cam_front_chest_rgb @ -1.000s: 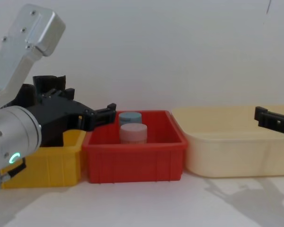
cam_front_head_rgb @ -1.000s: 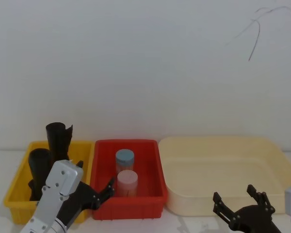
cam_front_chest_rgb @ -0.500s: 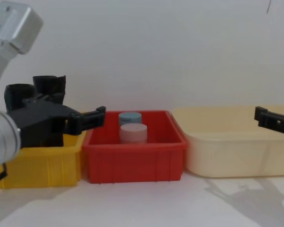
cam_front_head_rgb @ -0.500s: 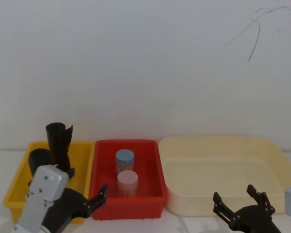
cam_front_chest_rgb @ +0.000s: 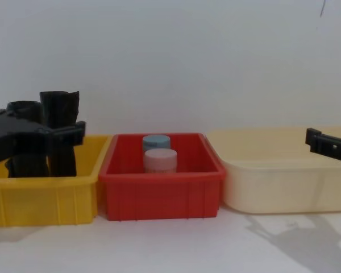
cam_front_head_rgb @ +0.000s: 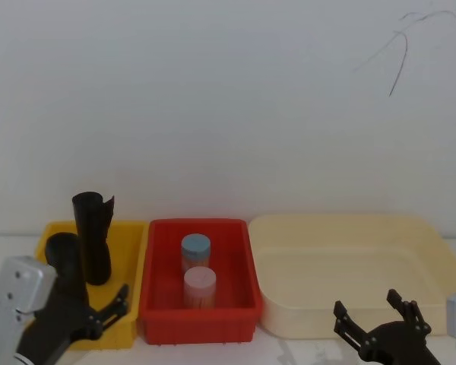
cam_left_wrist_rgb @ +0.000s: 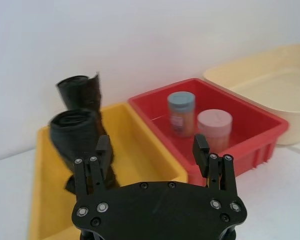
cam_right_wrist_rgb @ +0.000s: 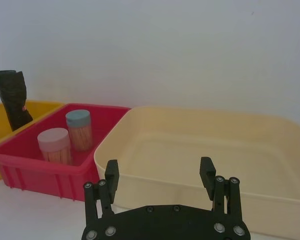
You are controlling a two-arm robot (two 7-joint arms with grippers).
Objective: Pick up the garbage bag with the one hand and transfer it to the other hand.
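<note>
- Short thick black plastic-film garbage bag [cam_front_head_rgb: 63, 258] stands in yellow plastic bin [cam_front_head_rgb: 131, 258].
- Left gripper [cam_front_head_rgb: 108, 310]: fingers spread wide, empty, just in front of the bag.
- Right gripper [cam_front_head_rgb: 368, 306]: spread, empty, well apart.

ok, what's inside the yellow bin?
The yellow bin holds two black rolls: the short garbage bag and a taller roll behind it. The open left gripper covers the short one's base, so the floor there can't be seen.
</note>
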